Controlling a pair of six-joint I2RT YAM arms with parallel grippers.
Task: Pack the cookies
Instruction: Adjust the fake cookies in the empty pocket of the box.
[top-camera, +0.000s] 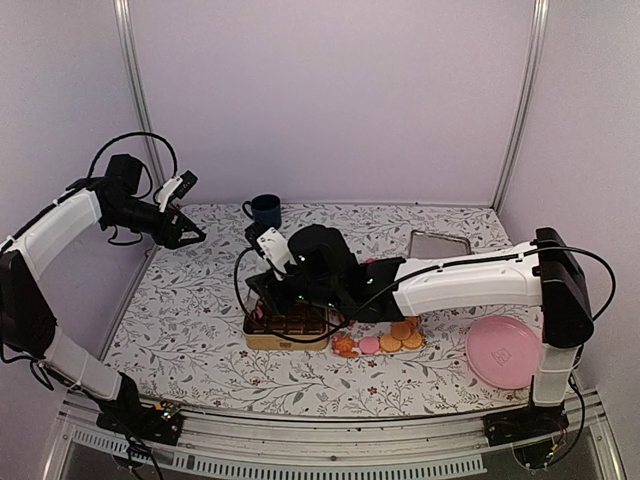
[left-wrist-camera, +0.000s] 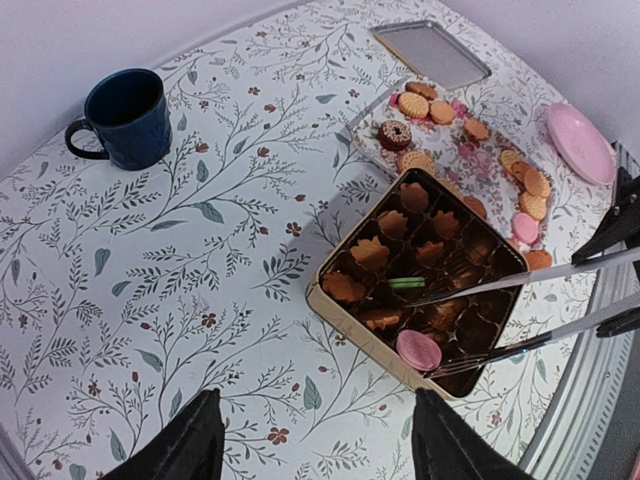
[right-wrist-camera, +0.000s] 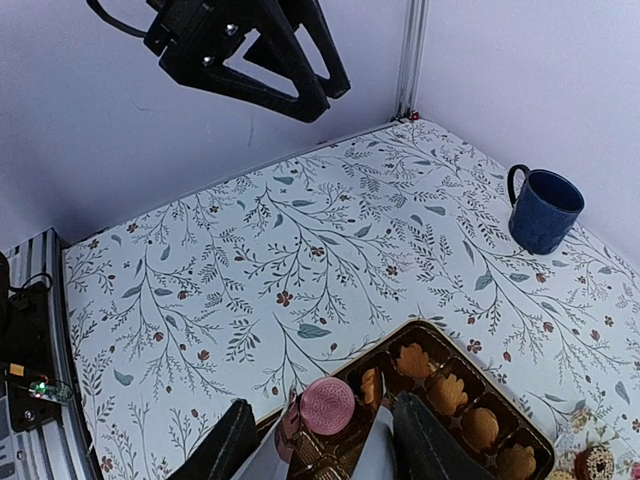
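The cookies (left-wrist-camera: 369, 252) are in two places. At least seven golden, leaf-shaped ones sit in the dark compartments of one gold box (top-camera: 285, 342), along with one green piece. About a dozen more lie loose beside it on a flowered tray (or sheet, I cannot tell which) (left-wrist-camera: 455, 150). These are mostly orange, with two pink and one dark ring (left-wrist-camera: 395, 133).

One pink cookie (left-wrist-camera: 418, 350) lies between the open tips of metal tongs (left-wrist-camera: 540, 277) in the box's near corner. The right gripper (right-wrist-camera: 320, 440) is clamped around the tongs. The left gripper (left-wrist-camera: 318, 405) hangs above the table (left-wrist-camera: 150, 300), fingers spread with nothing between them.

Further out are one blue mug (left-wrist-camera: 125, 115), one silver lid (left-wrist-camera: 432, 52) and one pink plate (left-wrist-camera: 580, 140), whose centre mark is too small to read.
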